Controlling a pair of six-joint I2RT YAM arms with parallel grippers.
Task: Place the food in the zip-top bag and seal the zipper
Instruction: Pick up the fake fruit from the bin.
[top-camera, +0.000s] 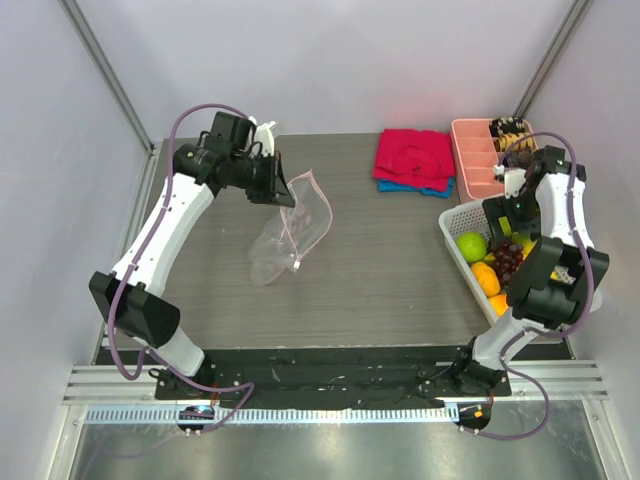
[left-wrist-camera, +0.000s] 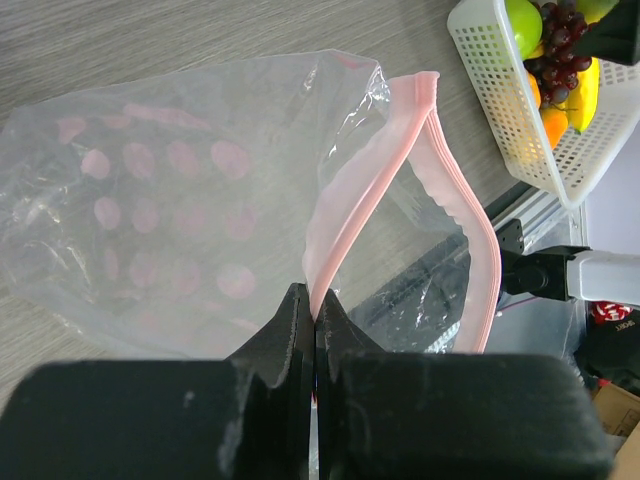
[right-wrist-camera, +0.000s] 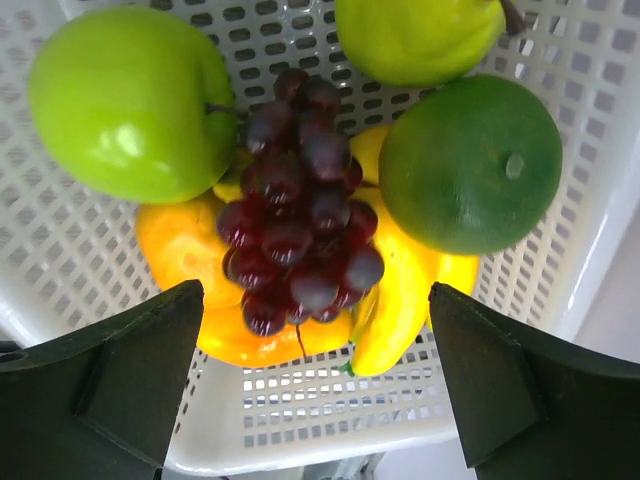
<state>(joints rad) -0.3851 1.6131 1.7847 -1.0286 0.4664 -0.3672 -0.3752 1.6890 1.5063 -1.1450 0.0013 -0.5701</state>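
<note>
The left hand (left-wrist-camera: 314, 300) is pinching the zip-top bag (left-wrist-camera: 180, 200), its jaws pressed fully together on one side of the pale pink zipper (left-wrist-camera: 372, 190). The left wrist view is showing what the top view cannot: the mouth is gaping, the two pink strips are bowing apart, and pale pink dots are covering the clear plastic. The top view is showing the bag hanging from that hand toward 6 o'clock. Its lower end is resting on the table (top-camera: 380, 290), at about 9 o'clock from the table's middle.

The right hand (right-wrist-camera: 315, 330) is hovering over the white mesh basket (top-camera: 452, 235) at the table's 3 o'clock edge, jaws spread wide and gripping nothing. Only its wrist view is separating the food. The grape bunch (right-wrist-camera: 300, 230) is lying in the centre over an orange (right-wrist-camera: 180, 250) and a banana (right-wrist-camera: 400, 300). A green apple (right-wrist-camera: 130, 100) is sitting at 10 o'clock, a pear (right-wrist-camera: 415, 35) at 1 o'clock and a dark green round fruit (right-wrist-camera: 470, 165) at 2 o'clock. All of it is sitting well apart from the bag.

Only the top view is catching a red cloth (top-camera: 413, 157) and a pink tray (top-camera: 470, 155) at the table's 1 o'clock.
</note>
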